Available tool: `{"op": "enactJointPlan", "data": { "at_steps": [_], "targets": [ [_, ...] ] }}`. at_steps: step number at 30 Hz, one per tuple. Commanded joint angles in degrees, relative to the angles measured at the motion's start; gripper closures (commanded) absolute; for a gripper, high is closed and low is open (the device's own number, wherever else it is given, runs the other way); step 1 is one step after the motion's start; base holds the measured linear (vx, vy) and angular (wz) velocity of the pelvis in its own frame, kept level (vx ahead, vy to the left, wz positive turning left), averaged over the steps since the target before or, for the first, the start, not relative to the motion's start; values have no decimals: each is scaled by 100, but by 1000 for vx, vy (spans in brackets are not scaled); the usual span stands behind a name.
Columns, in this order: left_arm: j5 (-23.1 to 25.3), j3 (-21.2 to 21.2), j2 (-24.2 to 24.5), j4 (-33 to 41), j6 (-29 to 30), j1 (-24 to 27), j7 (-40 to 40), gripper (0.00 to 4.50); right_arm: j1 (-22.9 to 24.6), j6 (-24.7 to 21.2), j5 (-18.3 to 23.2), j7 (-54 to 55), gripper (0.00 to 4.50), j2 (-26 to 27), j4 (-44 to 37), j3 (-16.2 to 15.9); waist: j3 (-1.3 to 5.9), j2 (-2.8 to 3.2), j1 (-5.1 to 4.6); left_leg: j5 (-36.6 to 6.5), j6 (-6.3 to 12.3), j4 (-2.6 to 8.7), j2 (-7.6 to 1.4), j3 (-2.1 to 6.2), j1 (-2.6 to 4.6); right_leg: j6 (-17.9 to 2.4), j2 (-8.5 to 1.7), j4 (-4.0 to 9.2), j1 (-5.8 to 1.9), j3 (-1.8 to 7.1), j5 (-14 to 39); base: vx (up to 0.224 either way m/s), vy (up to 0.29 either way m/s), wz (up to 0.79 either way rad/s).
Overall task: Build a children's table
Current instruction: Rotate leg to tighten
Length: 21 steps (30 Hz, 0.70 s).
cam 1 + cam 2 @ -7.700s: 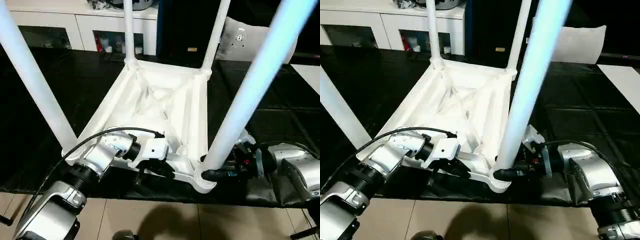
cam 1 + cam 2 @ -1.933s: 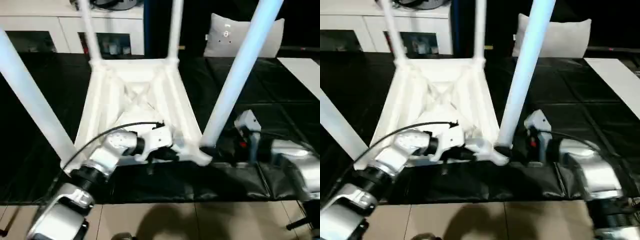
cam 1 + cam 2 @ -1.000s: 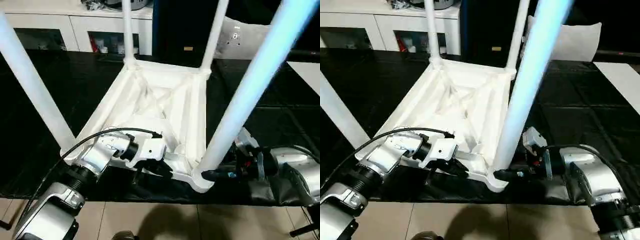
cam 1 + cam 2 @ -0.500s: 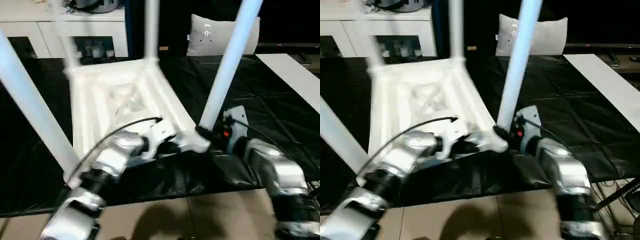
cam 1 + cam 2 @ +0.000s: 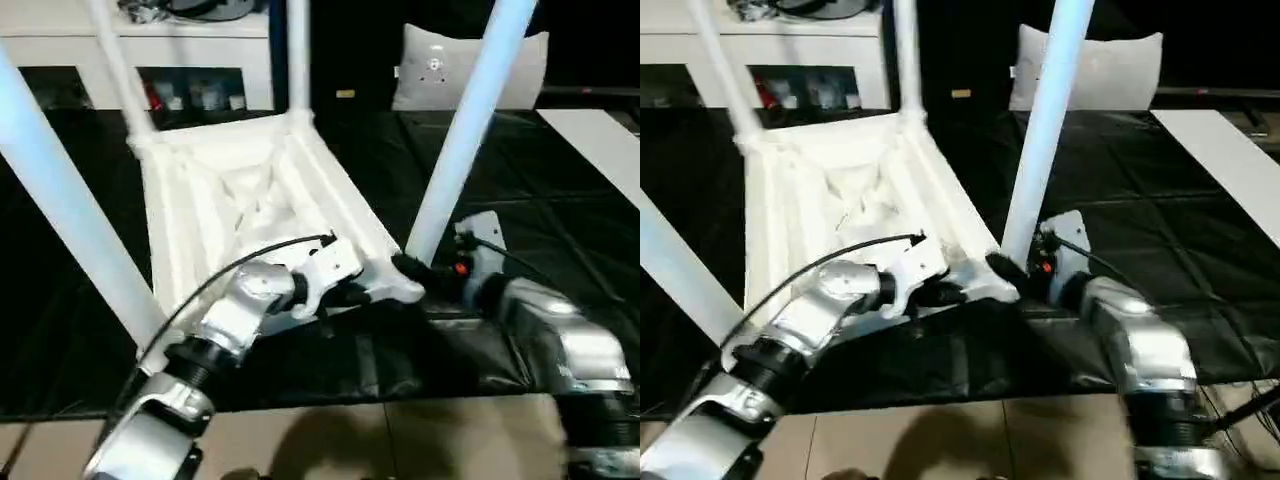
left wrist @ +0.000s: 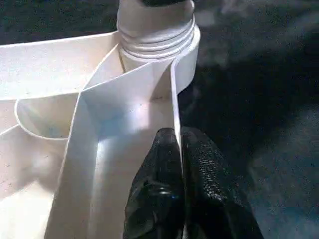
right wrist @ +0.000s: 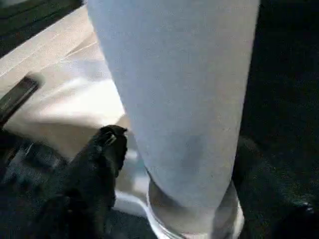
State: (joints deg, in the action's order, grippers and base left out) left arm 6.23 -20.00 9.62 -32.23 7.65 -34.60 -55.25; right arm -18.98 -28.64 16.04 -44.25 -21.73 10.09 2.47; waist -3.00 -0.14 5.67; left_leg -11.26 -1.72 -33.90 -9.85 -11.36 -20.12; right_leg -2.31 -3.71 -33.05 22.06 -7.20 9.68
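The white tabletop (image 5: 250, 190) lies upside down on the black-covered surface, its X-ribbed underside facing up. Four white legs stand in its corner sockets: the near-right leg (image 5: 460, 130), the near-left leg (image 5: 70, 210) and two far legs (image 5: 297, 50). My left gripper (image 5: 375, 293) is shut on the thin near rim wall (image 6: 174, 99), close to the near-right socket (image 6: 157, 30). My right gripper (image 5: 410, 268) is shut around the base of the near-right leg (image 7: 184, 99), with one black finger (image 7: 102, 159) beside it.
A white cabinet with glass doors (image 5: 60, 40) stands along the back. A white cushion (image 5: 470, 65) sits behind the table, and a white board (image 5: 600, 135) lies at the right. The black cover (image 5: 560, 200) ends at the near edge above tiled floor (image 5: 350, 440).
Since a second ago the tabletop's far end has swung to the left and its near-right corner sits farther from me. Both grippers keep their holds. The view has also shifted.
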Motion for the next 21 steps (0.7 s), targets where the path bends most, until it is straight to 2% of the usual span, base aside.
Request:
{"op": "enactJointPlan", "data": {
  "at_steps": [1, 2, 4, 6, 9, 11, 12, 14, 16, 17, 18, 20, 21],
  "targets": [
    [-72, -217, 131, 145, -387, -41, -548, 450, 48, 213, 23, -556, 62, -328, -141, -123, 359, -57, 28, -925, 363, 366, -413, 213, 70, -439, -647, 524, -262, 398, 2227, 0, 0, 0],
    [-72, -217, 131, 145, -387, -41, -548, 450, 48, 213, 23, -556, 53, -328, -141, -123, 359, -57, 28, -925, 363, 366, -413, 213, 70, -439, -647, 524, -262, 398, 2227, 0, 0, 0],
    [-46, -358, 366, 62, -642, -78, -949, 450, 102, 354, -31, -1138, 45, -751, -142, -255, 362, -65, 104, -924, 372, 363, -427, 207, 84, -437, -656, 507, -260, 413, 2161, 0, 0, 0],
    [-23, -451, 493, -3, -837, -115, -1196, 450, 92, 510, -69, -1455, 45, -961, -74, -327, 371, -69, 121, -862, 378, 364, -431, 213, 55, -504, -657, 469, -275, 404, 2019, 0, 0, 0],
    [-31, -582, 664, -32, -1086, -148, -1654, 450, 54, 749, -27, -1983, 45, -1230, 52, -443, 365, -72, 146, -900, 419, 357, -431, 203, 54, -510, -663, 470, -279, 402, 2068, 0, 0, 0],
    [-75, -655, 747, 32, -1156, -140, -1973, 450, 52, 927, -31, -2279, 71, -1341, 82, -540, 370, -73, 168, -867, 431, 351, -438, 198, 57, -542, -665, 465, -271, 402, 2052, 0, 0, 0],
    [-75, -655, 747, 32, -1156, -140, -1973, 450, 52, 927, -31, -2279, 71, -1341, 82, -540, 368, -72, 171, -856, 428, 356, -448, 202, 56, -576, -656, 452, -266, 400, 2019, 0, 0, 0],
    [-148, -834, 903, 198, -1312, -116, -2471, 450, 77, 771, 202, -2849, 79, -1462, -16, -713, 374, -75, 205, -871, 444, 351, -448, 201, 59, -591, -663, 452, -277, 397, 2052, 0, 0, 0],
    [-160, -870, 936, 212, -1357, -121, -2557, 450, 84, 682, 278, -2986, 98, -1483, -72, -753, 379, -67, 243, -819, 469, 349, -465, 197, 68, -628, -657, 437, -266, 409, 1951, 0, 0, 0],
    [-157, -893, 964, 198, -1401, -137, -2621, 450, 100, 642, 312, -3106, 121, -1510, -117, -808, 382, -80, 257, -800, 460, 350, -474, 195, 72, -667, -654, 418, -257, 409, 1875, 0, 0, 0],
    [-144, -911, 986, 180, -1451, -155, -2668, 450, 120, 592, 343, -3217, 121, -1538, -162, -868, 380, -78, 268, -796, 456, 352, -473, 199, 67, -673, -656, 414, -260, 408, 1865, 0, 0, 0],
    [-132, -905, 995, 157, -1493, -170, -2687, 450, 141, 583, 355, -3307, 151, -1566, -186, -929, 375, -91, 283, -857, 401, 354, -473, 200, 70, -644, -674, 427, -262, 407, 1987, 0, 0, 0],
    [-129, -896, 997, 145, -1507, -175, -2698, 450, 145, 594, 353, -3337, 151, -1575, -184, -952, 374, -86, 286, -860, 390, 355, -470, 202, 70, -632, -679, 435, -265, 407, 2029, 0, 0, 0]
  ]
}}
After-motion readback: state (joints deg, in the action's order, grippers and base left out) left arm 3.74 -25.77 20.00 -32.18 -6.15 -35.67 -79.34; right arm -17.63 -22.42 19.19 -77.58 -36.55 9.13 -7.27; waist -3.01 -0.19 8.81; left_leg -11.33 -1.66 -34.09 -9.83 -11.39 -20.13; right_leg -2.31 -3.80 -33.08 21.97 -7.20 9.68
